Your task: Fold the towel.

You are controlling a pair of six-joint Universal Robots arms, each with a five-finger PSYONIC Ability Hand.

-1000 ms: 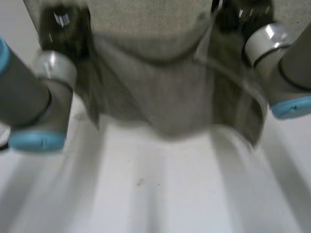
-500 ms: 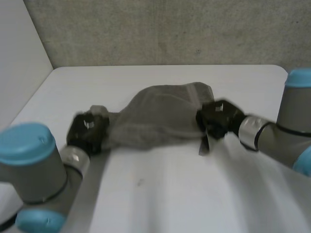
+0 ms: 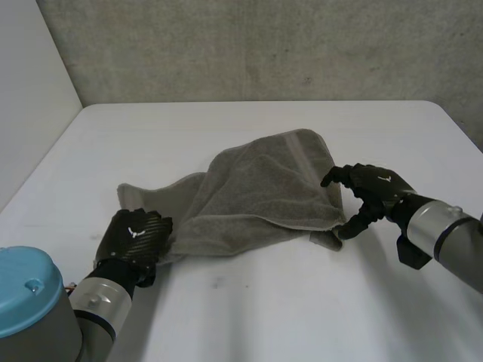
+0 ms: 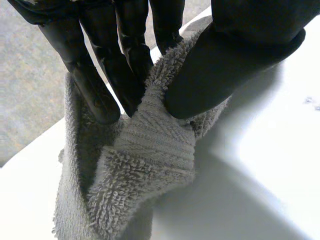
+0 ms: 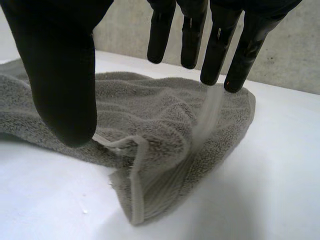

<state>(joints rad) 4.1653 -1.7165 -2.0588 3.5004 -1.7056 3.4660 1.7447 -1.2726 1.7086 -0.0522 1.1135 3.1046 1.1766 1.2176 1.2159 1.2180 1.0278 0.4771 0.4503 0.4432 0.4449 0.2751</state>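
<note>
Towel of grey terry cloth (image 3: pixel 256 192), rumpled and partly doubled over, between the two robot hands on the white table (image 3: pixel 302 302); one corner pinched between thumb and fingers of the left robot hand (image 3: pixel 136 235), likely as an anchor for the fold; opposite corner just under the spread, empty right robot hand (image 3: pixel 373 188), probably left free to settle flat; smooth table top; grey concrete wall (image 3: pixel 264 45) beyond.

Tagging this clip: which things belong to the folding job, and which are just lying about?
Job: towel, left hand pinching one end, right hand open by the other end.
Not the job: table, grey wall behind.
</note>
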